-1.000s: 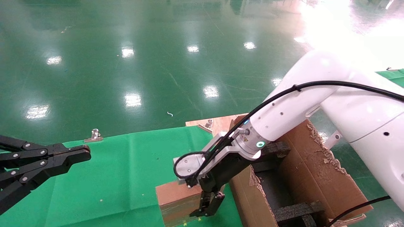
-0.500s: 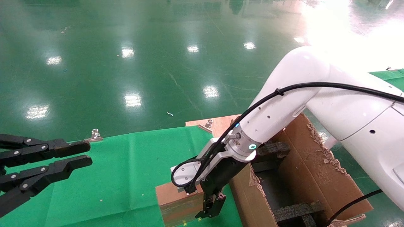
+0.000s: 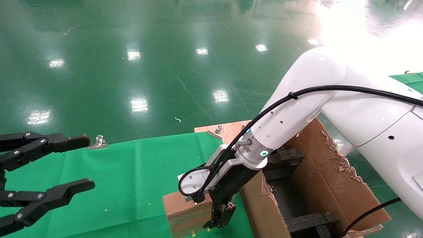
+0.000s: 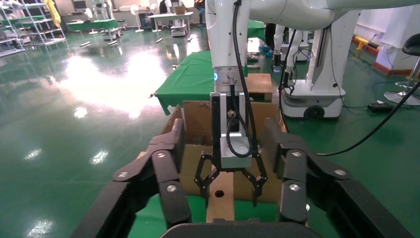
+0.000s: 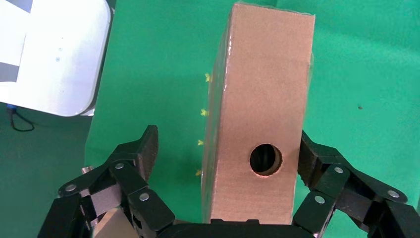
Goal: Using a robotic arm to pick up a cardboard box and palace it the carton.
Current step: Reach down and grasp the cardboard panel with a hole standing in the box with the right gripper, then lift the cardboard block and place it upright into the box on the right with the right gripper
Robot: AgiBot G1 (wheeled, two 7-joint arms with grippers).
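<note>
The cardboard box stands on a long side on the green cloth, its narrow edge with a round hole up. The robotic arm, white with a teal ring, reaches down over it. My right gripper is open and straddles the box, with one finger clearly apart from it. The left wrist view shows the right gripper astride the box. The carton with ragged flaps stands just right of the box. My left gripper hangs partly open and empty at far left.
Black foam blocks lie inside the carton. Metal clips hold the green cloth at the table's far edge. A bare wooden board corner shows behind the carton. Shiny green floor lies beyond.
My left gripper has opened from nearly shut to partly open. The right arm moved a little down and left over the box, then held still.
</note>
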